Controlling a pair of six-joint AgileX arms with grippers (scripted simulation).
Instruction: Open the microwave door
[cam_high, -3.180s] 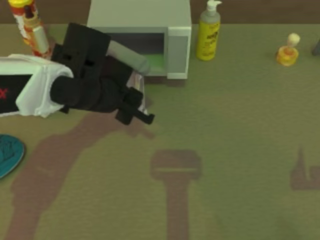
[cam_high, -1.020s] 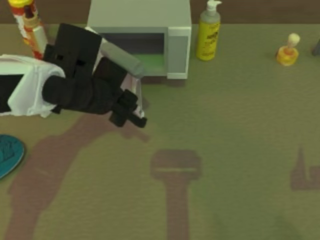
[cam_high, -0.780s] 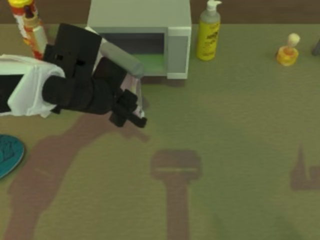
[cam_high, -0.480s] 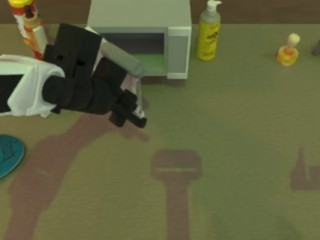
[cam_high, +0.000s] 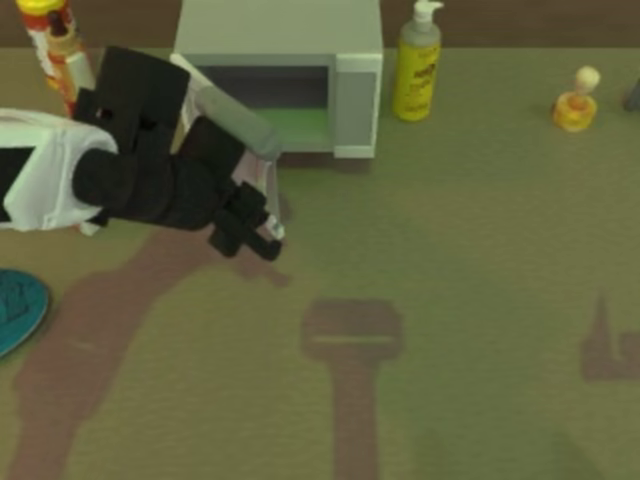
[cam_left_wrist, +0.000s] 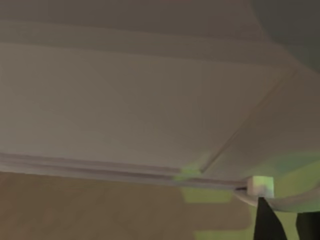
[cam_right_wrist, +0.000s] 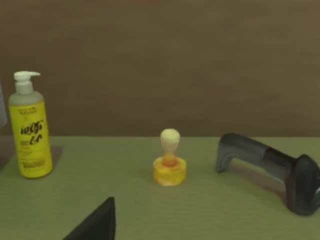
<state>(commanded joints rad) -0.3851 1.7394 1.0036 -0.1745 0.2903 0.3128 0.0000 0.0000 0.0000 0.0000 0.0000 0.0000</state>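
Observation:
The white-grey microwave (cam_high: 280, 30) stands at the back of the table, its cavity open and its green floor (cam_high: 305, 125) showing beside the grey control panel (cam_high: 357, 105). The microwave door (cam_high: 235, 110) is swung out toward the left, seen edge-on from above; in the left wrist view the microwave door (cam_left_wrist: 125, 110) fills most of the picture. My left gripper (cam_high: 258, 222) is in front of the cavity's left side, shut on the door's free edge, with dark fingers (cam_left_wrist: 267, 225) under a white corner block. My right gripper is out of the top view; one dark fingertip (cam_right_wrist: 100, 220) shows.
A yellow pump bottle (cam_high: 416, 65) stands right of the microwave, a yellow knob-topped piece (cam_high: 576, 102) farther right, and a dark handheld device (cam_right_wrist: 270, 167) at the right edge. A red-white bottle (cam_high: 55, 50) and a teal object (cam_high: 20, 310) sit at the left.
My left gripper has drawn leftward with the door's edge, and the door has swung wider from the cavity. Nothing else has moved.

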